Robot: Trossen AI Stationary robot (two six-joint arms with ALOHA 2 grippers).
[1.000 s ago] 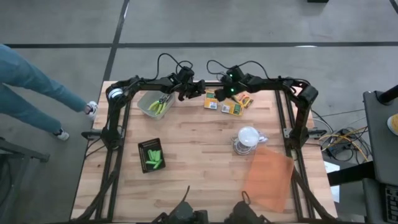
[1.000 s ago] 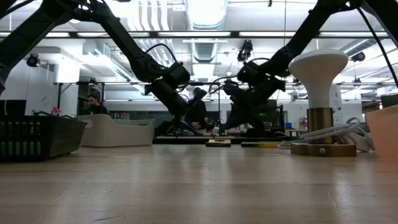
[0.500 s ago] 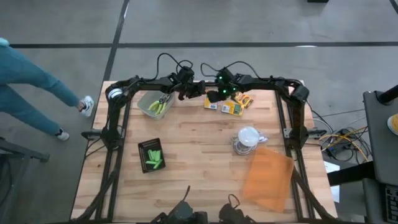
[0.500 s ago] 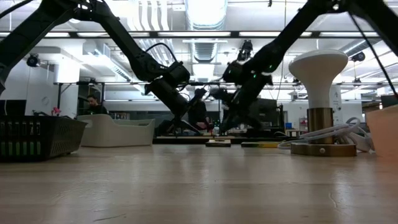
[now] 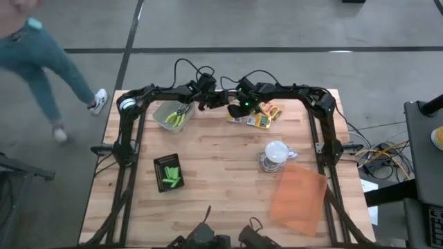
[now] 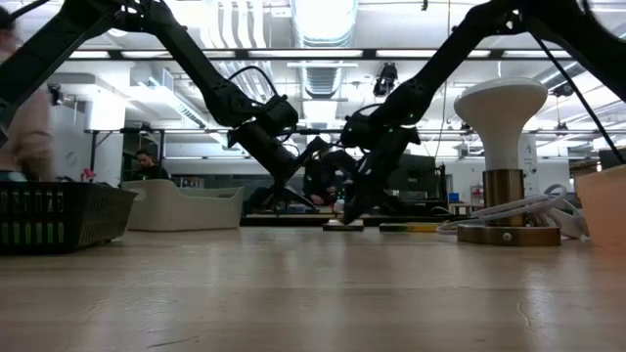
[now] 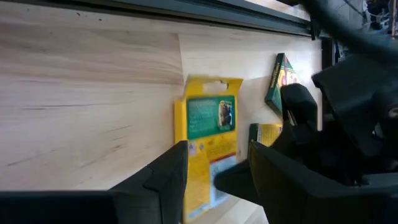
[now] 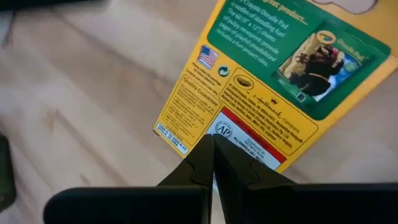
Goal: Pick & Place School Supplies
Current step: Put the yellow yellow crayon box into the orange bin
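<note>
Three flat orange-yellow boxes with green labels lie on the table at its far middle. The leftmost box (image 5: 234, 117) lies back side up between my two grippers. My left gripper (image 7: 214, 158) is open, one finger on each side of that box (image 7: 208, 134). My right gripper (image 8: 211, 144) is shut, its tips down on the same box (image 8: 261, 81). The other two boxes (image 5: 260, 121) (image 5: 272, 109) lie just to the right. Green sticks (image 5: 172, 174) lie in a black tray (image 5: 159, 163). A plier-like tool (image 5: 178, 115) rests in a clear bin (image 5: 160, 119). My left gripper's fingers (image 7: 169, 174) straddle the box's near end (image 7: 202, 186), slanting down from the table's left; I cannot tell whether they touch it. My right gripper's shut fingertips (image 8: 205, 155) rest on the box's top face at its red-patched end (image 8: 252, 140), slanting steeply down from the right. The box lies flat on the table.
A white mushroom-shaped lamp (image 5: 275, 155) with a coiled cord stands right of centre. A translucent orange sheet (image 5: 299, 197) lies at the near right. A person (image 5: 41, 62) walks on the floor left of the table.
My right gripper, still shut, has gone toward the table's left and down onto the leftmost box, tipping more steeply downward. The person beside the table has walked on.
</note>
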